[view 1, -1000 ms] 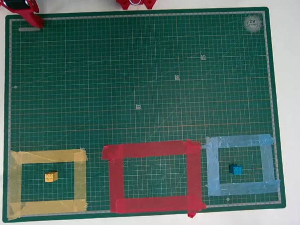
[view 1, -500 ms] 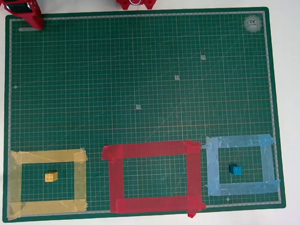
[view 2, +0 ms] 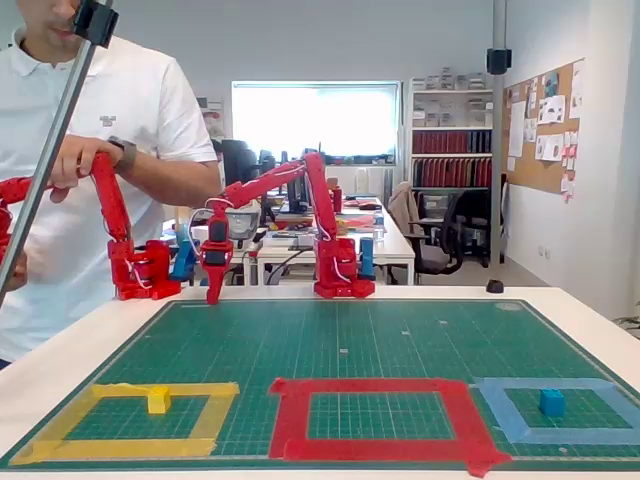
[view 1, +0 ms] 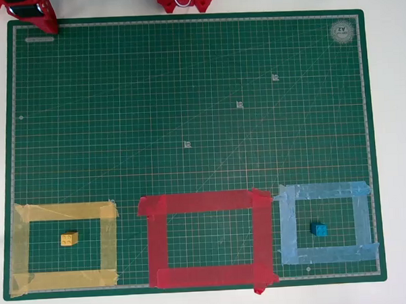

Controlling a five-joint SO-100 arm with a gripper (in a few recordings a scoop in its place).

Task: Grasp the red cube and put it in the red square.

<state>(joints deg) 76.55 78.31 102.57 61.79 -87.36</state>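
Note:
The red square point(view 1: 198, 203) is a wide red tape outline at the mat's near middle, and nothing lies inside it; the fixed view shows the red square point(view 2: 375, 388) the same way. The red cube is out of view. My red gripper point(view 1: 46, 25) pokes in at the mat's far left corner in the overhead view. In the fixed view the gripper point(view 2: 212, 290) hangs pointing down over that far edge. Its fingers look close together, but red on red hides whether they hold anything.
A yellow cube point(view 1: 69, 238) sits inside the yellow tape outline point(view 1: 64, 212) at near left. A blue cube point(view 1: 319, 230) sits inside the light-blue outline point(view 1: 322, 190) at near right. A person point(view 2: 110, 130) stands behind the table's left end. The green mat point(view 1: 188, 112) covers the table.
In the overhead view my gripper has drawn back a little toward the top left corner, so less of it lies over the mat. The cubes have not moved.

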